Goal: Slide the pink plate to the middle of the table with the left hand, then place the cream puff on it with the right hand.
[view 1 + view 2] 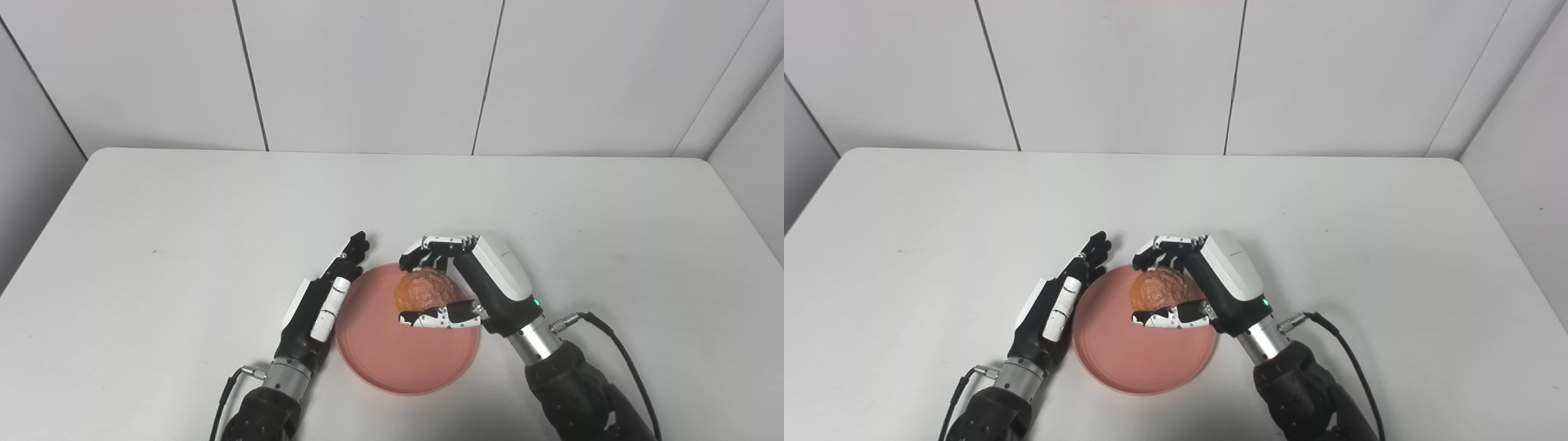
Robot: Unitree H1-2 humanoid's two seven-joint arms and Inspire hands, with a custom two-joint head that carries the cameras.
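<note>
Right hand (pixel 471 282) is curled around the cream puff (pixel 424 290), fingers (pixel 429 245) arched over its far side and the thumb (pixel 438 318) under its near side, so the pastry sits gripped between them over the pink plate (pixel 392 355). Whether the puff already touches the plate cannot be told. It sits above the plate's far right part.

Left hand (pixel 321 300) holds nothing; its fingers lie straight and close together, its edge just beside the plate's left rim. Contact with the rim cannot be made out.

Faint small lettering shows on the white back of the right hand, too small to read. A green light glows near that wrist.

The plate rests on a plain white table (pixel 184 245), toward the near edge and about midway across. Behind the table stand pale wall panels (pixel 367 73) split by dark seams.
</note>
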